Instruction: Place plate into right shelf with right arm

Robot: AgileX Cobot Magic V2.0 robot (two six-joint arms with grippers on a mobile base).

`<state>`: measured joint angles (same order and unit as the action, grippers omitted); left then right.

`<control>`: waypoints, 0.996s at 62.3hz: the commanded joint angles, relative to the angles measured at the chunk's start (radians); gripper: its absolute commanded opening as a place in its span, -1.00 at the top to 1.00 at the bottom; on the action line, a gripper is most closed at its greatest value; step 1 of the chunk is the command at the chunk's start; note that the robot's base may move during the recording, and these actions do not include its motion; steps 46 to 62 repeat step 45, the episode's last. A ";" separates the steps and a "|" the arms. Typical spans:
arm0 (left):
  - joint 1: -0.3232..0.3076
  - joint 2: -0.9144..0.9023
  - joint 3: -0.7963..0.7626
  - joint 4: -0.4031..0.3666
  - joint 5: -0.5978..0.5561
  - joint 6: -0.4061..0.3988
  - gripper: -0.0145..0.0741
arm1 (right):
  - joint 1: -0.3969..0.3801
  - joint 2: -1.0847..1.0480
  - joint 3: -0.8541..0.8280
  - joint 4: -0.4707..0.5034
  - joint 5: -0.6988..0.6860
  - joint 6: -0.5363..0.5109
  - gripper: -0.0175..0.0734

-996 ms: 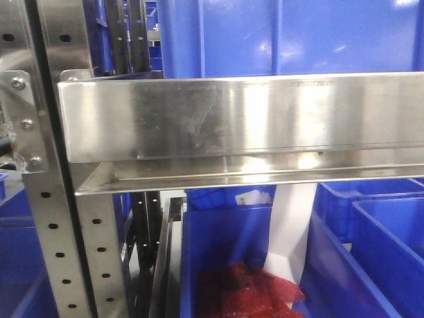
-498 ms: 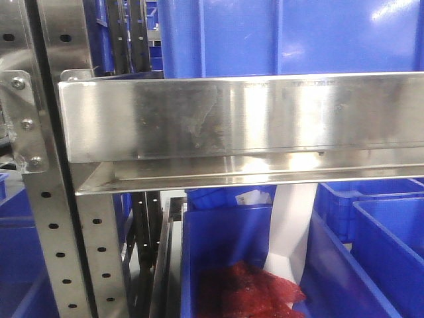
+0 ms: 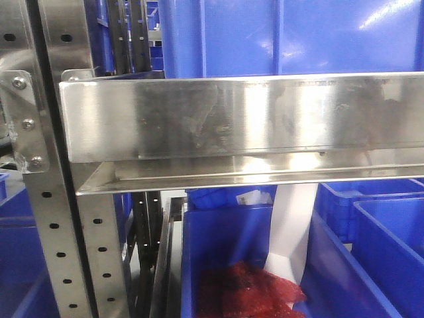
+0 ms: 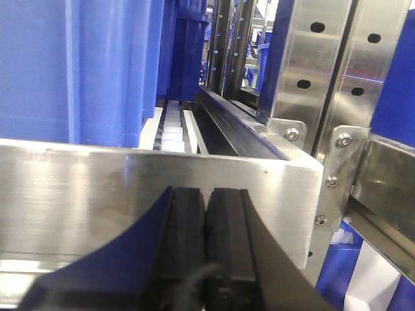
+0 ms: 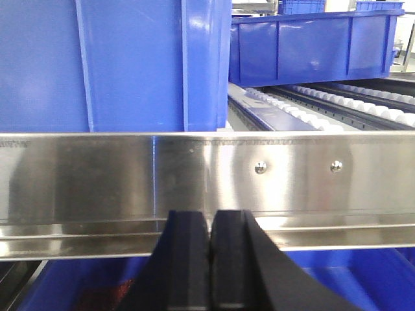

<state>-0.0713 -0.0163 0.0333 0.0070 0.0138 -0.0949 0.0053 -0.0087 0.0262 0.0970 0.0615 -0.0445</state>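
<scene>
Stainless steel fills every view: the right shelf [image 3: 245,116] is seen close up as a broad, shiny flat rail, fixed at its left end to a perforated upright [image 3: 56,258] by a small bracket with three screws [image 3: 23,122]. The plate is not seen in any of the three views, so where it lies cannot be told.

A large blue bin [image 3: 291,36] stands on the level above the rail. Below the rail, another blue bin [image 3: 225,245] is seen from above; red crinkled material [image 3: 248,291] lies in its bottom and a strip of white paper [image 3: 291,232] leans against its inner right wall. Further blue bins [image 3: 381,225] sit to its right.

In the right wrist view, the right hand [image 5: 211,236] is seen with its two black fingers pressed flat together, nothing between them. It is held just in front of the steel rail [image 5: 207,175], on which two small rivets [image 5: 260,167] are seen. Behind the rail stand a tall blue bin [image 5: 130,65] and a lower one [image 5: 311,45], with white roller tracks [image 5: 305,107] running back beneath the latter.

In the left wrist view, the left hand [image 4: 206,214] is likewise pressed together and holds nothing. It faces the end of a steel rail [image 4: 130,188], beside perforated uprights [image 4: 311,71].
</scene>
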 commanded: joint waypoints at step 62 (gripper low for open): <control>0.002 -0.010 0.008 0.000 -0.092 -0.006 0.78 | -0.005 -0.015 -0.005 -0.011 -0.090 -0.009 0.56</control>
